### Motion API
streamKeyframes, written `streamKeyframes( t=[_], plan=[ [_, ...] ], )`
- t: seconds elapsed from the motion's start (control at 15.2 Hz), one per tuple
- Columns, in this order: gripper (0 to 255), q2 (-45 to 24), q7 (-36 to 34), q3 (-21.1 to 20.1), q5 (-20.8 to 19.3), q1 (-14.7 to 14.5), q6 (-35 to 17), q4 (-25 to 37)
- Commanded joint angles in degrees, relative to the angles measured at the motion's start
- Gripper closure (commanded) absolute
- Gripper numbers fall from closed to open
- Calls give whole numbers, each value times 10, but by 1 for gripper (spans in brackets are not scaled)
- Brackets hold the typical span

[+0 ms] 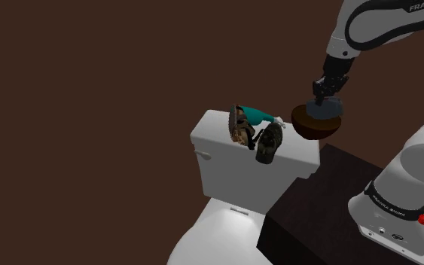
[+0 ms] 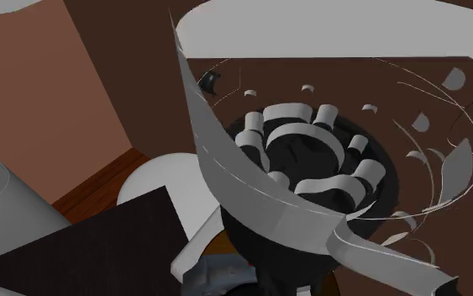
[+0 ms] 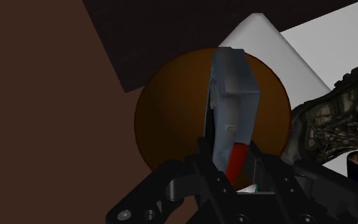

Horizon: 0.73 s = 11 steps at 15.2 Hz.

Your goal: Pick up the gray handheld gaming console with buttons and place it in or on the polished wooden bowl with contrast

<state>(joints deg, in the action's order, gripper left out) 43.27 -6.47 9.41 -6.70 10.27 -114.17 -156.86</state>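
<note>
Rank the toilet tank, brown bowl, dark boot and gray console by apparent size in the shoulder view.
1. toilet tank
2. brown bowl
3. dark boot, nearly the bowl's size
4. gray console, partly hidden

The console [image 3: 234, 108] hangs over the bowl [image 3: 171, 121], beside the boot [image 3: 327, 124] on the tank [image 1: 218, 147].
</note>
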Motion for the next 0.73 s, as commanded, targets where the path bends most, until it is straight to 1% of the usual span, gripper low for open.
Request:
streamKeyframes(
  t=[0.0,0.13,0.66],
  plan=[
    [255,-5,0,2,-2,1,-18,-13],
    [255,-11,0,4,-3,1,-36,-25],
    [255,-11,0,4,-3,1,-36,-25]
  ],
)
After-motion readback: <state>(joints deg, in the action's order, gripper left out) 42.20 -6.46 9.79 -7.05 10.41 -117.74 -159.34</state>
